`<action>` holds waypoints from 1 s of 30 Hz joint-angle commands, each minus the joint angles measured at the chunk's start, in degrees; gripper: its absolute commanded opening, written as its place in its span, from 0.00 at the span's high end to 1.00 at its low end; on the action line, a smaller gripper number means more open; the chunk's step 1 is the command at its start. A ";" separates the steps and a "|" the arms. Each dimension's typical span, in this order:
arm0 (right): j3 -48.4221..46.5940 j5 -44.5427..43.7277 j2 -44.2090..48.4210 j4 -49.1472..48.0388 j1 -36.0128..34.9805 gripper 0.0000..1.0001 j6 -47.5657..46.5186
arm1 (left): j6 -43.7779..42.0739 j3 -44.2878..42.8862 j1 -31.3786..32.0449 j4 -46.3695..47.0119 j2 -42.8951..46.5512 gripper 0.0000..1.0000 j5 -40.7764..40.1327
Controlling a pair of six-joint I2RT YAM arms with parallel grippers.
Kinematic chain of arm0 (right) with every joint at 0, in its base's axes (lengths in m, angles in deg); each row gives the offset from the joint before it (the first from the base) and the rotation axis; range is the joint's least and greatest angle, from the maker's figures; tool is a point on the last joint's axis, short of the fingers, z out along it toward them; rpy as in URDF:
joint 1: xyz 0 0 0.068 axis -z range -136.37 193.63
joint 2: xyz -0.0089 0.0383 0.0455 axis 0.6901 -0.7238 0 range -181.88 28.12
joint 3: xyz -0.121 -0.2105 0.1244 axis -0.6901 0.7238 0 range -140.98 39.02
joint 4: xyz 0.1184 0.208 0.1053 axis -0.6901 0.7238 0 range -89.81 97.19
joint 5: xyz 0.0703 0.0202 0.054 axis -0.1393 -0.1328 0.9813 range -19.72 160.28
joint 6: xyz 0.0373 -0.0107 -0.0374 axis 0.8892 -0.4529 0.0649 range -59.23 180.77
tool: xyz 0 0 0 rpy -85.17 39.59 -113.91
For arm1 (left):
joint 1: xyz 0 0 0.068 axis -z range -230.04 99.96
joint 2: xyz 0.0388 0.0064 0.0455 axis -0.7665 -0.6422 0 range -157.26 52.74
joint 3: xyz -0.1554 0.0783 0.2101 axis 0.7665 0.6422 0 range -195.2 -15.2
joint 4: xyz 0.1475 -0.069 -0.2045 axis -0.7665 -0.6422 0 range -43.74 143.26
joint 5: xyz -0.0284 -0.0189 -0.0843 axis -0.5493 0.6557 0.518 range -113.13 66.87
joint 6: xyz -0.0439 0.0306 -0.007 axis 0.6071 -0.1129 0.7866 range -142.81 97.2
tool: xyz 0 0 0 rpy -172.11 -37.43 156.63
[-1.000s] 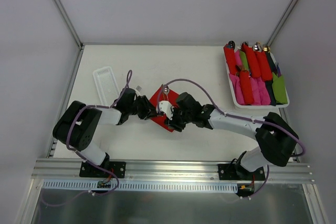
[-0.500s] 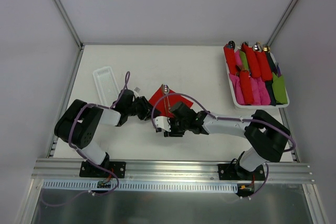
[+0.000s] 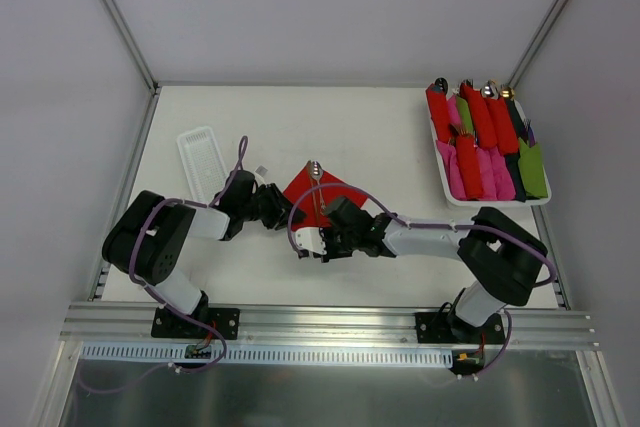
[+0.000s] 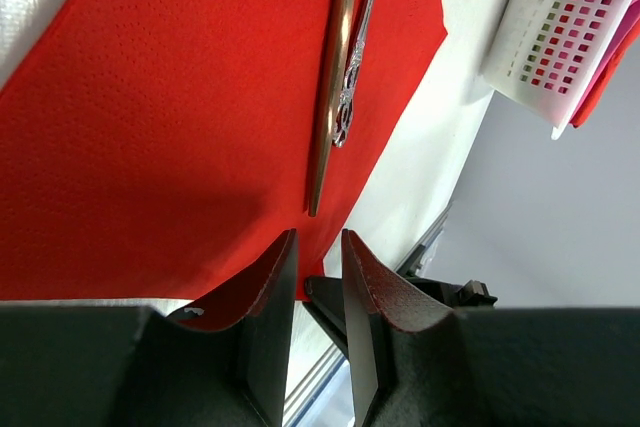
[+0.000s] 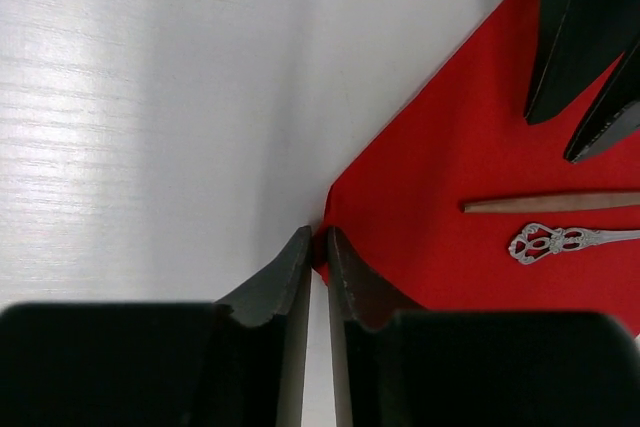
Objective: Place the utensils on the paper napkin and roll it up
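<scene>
Two robot grippers meet at one red napkin that has cutlery lying on it.
The right gripper (image 5: pixel 317 237) has its fingers drawn almost together, clamped on a corner of the paper napkin (image 5: pixel 450 247) right at its tips. From there the sheet spreads ahead and to the right, flat on the white table (image 5: pixel 150 97). The utensils (image 5: pixel 560 240), a plain handle and an ornate silvery one, lie side by side on the sheet to the right of those tips, with the left gripper's dark fingers just beyond them. The left gripper (image 4: pixel 317 239) sits at the napkin's opposite edge with its jaws only narrowly apart — they do not grip the paper. Just ahead of its tips the two handles stretch away across the red sheet. Farther off to its right is a white perforated tray (image 4: pixel 560 37) — pink bundles show through it.
</scene>
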 commanded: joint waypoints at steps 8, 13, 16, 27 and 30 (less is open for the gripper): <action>-8.90 3.77 -0.12 7.25 2.60 0.94 -0.51 | -0.92 0.85 -1.06 5.61 3.15 0.76 2.92; -12.50 6.67 -1.71 10.59 5.41 0.95 -0.86 | 3.13 3.05 -1.85 13.54 3.50 0.75 5.47; -13.56 8.08 -2.85 11.92 6.82 0.96 -1.82 | 3.48 3.75 -1.94 15.21 4.81 0.75 5.39; -21.55 13.79 -8.91 16.22 11.65 0.96 -0.43 | 1.20 6.21 -2.11 17.68 10.88 0.73 6.79; -23.14 15.29 -9.70 16.75 12.62 0.96 0.37 | 1.02 7.36 -2.03 18.73 11.84 0.73 6.97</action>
